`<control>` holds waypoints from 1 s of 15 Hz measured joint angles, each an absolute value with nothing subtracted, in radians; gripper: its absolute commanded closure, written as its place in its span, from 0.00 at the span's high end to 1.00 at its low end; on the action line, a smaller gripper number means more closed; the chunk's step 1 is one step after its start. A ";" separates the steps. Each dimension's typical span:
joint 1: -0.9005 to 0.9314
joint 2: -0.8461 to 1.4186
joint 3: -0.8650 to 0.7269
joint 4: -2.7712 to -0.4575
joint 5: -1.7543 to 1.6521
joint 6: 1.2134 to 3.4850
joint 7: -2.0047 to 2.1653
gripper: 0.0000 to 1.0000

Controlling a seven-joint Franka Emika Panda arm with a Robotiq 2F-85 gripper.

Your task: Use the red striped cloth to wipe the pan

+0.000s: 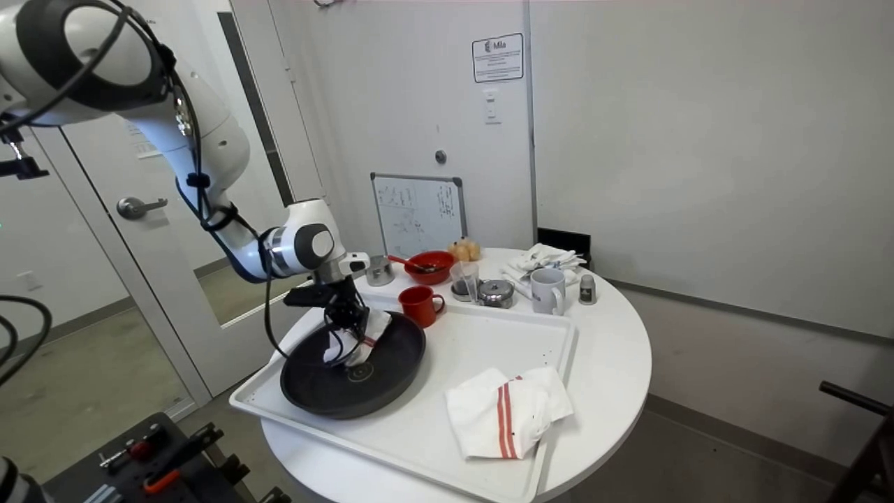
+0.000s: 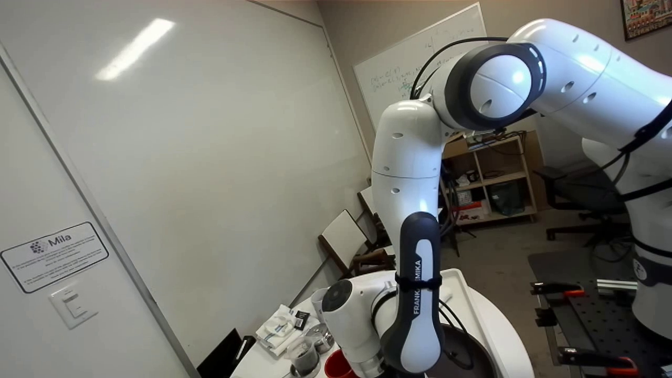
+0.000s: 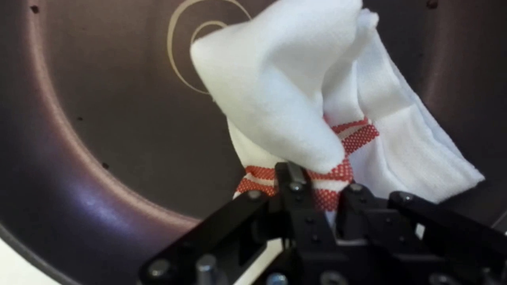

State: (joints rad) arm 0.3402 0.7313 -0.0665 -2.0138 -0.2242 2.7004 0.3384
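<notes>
The pan (image 1: 318, 391) is large, round and black, and lies on the tray in an exterior view. Part of it shows in an exterior view (image 2: 469, 362) and it fills much of the wrist view (image 3: 130, 130). The red striped cloth (image 1: 380, 325) is bunched up inside the pan. In the wrist view the cloth (image 3: 261, 91) is white with red stripes and folds up between the fingers. My gripper (image 3: 320, 184) points down into the pan and is shut on the cloth. The gripper (image 1: 351, 325) also shows in an exterior view.
The white tray (image 1: 482, 349) lies on a round white table (image 1: 614, 363). A larger folded cloth with bold red stripes (image 1: 482, 419) lies on the tray. A red mug (image 1: 419, 307) stands close behind the pan. A red bowl (image 1: 433, 269), metal pot (image 1: 496, 293) and grey mug (image 1: 547, 290) stand behind.
</notes>
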 measured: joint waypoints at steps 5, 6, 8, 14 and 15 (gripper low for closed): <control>0.311 0.735 -0.091 -2.018 -0.223 2.702 0.338 0.04; 0.300 0.735 -0.099 -2.022 -0.223 2.705 0.338 0.04; 0.275 0.733 -0.117 -2.033 -0.223 2.714 0.338 0.04; 0.229 0.720 -0.174 -2.087 -0.223 2.755 0.339 0.04; 0.228 0.717 -0.181 -2.098 -0.223 2.764 0.339 0.04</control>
